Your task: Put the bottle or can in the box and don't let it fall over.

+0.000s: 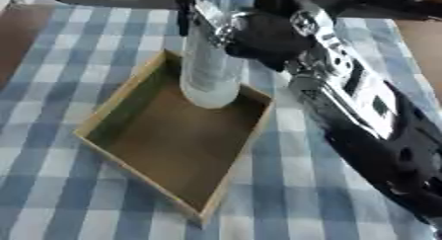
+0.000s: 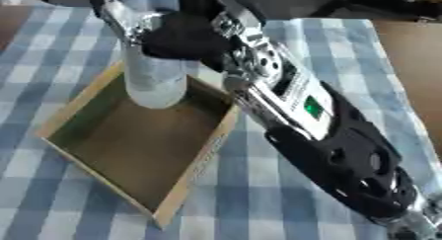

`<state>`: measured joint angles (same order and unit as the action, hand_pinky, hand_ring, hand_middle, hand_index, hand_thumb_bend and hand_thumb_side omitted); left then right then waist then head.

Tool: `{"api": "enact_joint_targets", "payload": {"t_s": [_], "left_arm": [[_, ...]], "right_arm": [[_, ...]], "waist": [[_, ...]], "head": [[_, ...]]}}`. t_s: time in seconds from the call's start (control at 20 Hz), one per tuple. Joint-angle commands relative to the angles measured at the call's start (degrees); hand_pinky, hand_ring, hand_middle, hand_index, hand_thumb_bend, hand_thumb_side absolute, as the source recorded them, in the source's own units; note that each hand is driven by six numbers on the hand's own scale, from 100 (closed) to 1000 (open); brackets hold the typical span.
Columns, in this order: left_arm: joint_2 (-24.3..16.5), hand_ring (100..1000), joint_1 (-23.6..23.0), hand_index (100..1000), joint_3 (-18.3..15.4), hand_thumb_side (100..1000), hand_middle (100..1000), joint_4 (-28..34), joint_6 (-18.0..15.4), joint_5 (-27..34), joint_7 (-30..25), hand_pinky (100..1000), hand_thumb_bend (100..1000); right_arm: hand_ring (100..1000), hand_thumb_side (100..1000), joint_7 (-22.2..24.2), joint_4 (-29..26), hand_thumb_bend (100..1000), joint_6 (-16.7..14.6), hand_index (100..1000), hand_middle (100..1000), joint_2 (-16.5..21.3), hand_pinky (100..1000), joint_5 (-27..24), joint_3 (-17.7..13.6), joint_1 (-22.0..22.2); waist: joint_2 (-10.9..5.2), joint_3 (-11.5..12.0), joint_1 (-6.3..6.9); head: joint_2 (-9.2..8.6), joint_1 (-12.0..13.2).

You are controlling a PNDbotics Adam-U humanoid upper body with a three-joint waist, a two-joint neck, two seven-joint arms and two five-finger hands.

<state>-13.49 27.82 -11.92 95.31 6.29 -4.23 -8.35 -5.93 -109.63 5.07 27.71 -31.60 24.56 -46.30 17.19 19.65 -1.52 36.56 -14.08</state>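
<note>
Lowering the bottle [image 1: 210, 71] into the box [image 1: 129, 93] is the step I judge to be in hand. My right robot hand [image 1: 259, 39] comes in from the lower right and is curled round the bottle's upper part, with a silver finger [image 2: 121, 17] showing on its far side. The bottle is clear, stands close to upright, and its base sits over the far corner of the wooden box, just inside the rim. I cannot tell whether the base already touches the box floor or hangs just above it. The box lies askew on the counter [image 1: 69, 41], which is covered with a blue and white checked cloth. My left robot hand shows in neither view.

Next, I think, the base must rest flat on the floor before I let go. Then the fingers should open evenly and draw straight away, so nothing drags the tall bottle sideways.
</note>
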Motion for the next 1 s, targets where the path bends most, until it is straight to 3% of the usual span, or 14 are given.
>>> {"api": "enact_joint_targets", "payload": {"t_s": [0.05, 0.4, 0.7, 0.8, 0.9, 1.0], "left_arm": [[-0.7, 1000, 0.8, 696, -1.4, 761, 1000, -1.3, -3.1, 8.2, -0.9, 1000, 269], [-1.3, 1000, 1.0, 697, -3.9, 721, 1000, -4.1, -8.2, 15.3, -3.9, 1000, 253], [-6.0, 1000, -2.5, 693, -3.9, 747, 1000, -6.7, -12.4, 18.4, -5.6, 1000, 226], [-7.5, 1000, -3.5, 692, -4.0, 748, 1000, -7.7, -13.6, 18.7, -5.1, 1000, 221], [-8.7, 1000, -4.3, 691, -4.2, 750, 1000, -8.3, -14.4, 18.8, -4.3, 1000, 213], [-9.4, 1000, -4.9, 690, -4.2, 754, 1000, -8.7, -14.9, 19.2, -3.7, 1000, 212]], "right_arm": [[453, 319, 1.5, 0.7, 100, -0.3, 422, 705, -0.1, 490, -1.0, 0.3, -0.2], [457, 372, 1.3, 3.5, 100, -2.8, 430, 713, -1.2, 511, -1.3, 1.6, 1.2], [450, 355, -1.1, 5.6, 100, -4.6, 411, 710, -1.7, 502, 0.6, 2.5, 2.7], [442, 323, -2.0, 6.1, 100, -4.9, 397, 702, -1.7, 490, 0.8, 2.8, 2.8], [401, 148, -2.4, 6.4, 100, -5.1, 345, 661, -1.5, 433, 0.4, 2.8, 2.6], [388, 100, -3.0, 6.1, 100, -5.1, 329, 645, -0.9, 416, -0.6, 2.5, 2.1]], "waist": [[-0.76, 0.1, 0.36], [-0.38, -0.1, 0.25], [0.04, -0.5, -0.04], [0.19, -0.3, -0.06], [0.34, -0.1, -0.04], [0.46, 0.0, -0.03]], "head": [[-0.82, -0.2], [-1.18, -1.3], [-1.45, -2.2], [-1.56, -2.3], [-1.59, -2.4], [-1.64, -2.5]]}}
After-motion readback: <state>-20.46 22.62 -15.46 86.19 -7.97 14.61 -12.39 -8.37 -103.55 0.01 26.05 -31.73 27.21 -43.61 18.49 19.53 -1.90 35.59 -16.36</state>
